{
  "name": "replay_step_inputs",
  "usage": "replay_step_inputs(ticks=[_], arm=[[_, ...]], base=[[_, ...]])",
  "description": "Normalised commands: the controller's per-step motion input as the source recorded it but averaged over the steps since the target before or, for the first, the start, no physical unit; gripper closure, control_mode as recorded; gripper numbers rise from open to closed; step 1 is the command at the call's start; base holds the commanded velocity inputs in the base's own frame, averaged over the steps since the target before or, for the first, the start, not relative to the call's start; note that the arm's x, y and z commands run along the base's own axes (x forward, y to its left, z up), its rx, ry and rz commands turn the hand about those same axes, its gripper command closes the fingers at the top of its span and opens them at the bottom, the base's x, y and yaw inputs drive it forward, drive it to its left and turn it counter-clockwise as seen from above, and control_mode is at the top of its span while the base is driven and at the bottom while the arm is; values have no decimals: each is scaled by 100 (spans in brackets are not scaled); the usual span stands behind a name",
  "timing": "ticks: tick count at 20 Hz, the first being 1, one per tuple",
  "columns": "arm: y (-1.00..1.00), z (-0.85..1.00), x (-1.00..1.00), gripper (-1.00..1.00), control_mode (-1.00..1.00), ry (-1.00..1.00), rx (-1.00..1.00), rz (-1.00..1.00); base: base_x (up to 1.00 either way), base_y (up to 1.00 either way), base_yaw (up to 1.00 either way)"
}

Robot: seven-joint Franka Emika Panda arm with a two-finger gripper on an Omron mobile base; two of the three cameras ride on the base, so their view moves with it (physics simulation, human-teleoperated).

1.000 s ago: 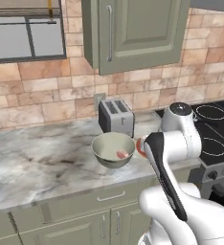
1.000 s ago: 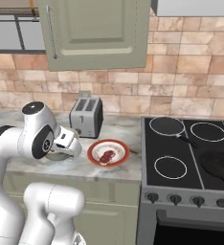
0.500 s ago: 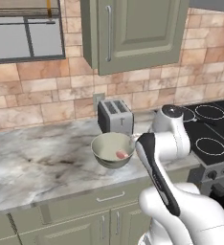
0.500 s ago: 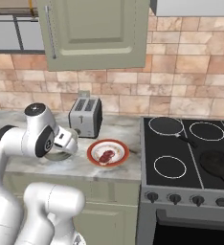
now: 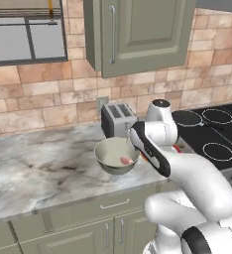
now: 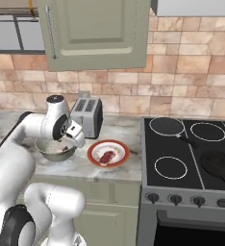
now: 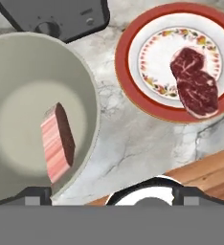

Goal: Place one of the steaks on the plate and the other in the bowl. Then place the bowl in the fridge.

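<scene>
- Compared with half a second earlier, the gripper (image 6: pixel 75 137) has moved a little toward the toaster (image 6: pixel 87 117); the bowl (image 5: pixel 117 156) and the plate (image 6: pixel 108 153) stay where they were.
- The jaws stand wide and hold nothing.
- The bowl, at the centre of the left base view, contains the lighter steak (image 7: pixel 57 142), which leans on its edge.
- The plate, just beside the bowl, carries the darker steak (image 7: pixel 195 88), which lies flat.
- The hand view shows the marbling of both steaks and a wooden edge (image 7: pixel 205 174) at lower right; the right base view shows the stove (image 6: pixel 189 153) with a dark pan (image 6: pixel 221 164).
</scene>
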Motion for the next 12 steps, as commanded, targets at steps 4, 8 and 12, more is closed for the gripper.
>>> replay_step_inputs(ticks=[4,8,12], arm=[[-20,0,59,-100,-100,11,7,0],[0,-11,36,-100,-100,-1,0,0],[7,-20,30,-100,-100,-2,0,0]], base=[[0,0,0],[0,0,0],[0,0,0]])
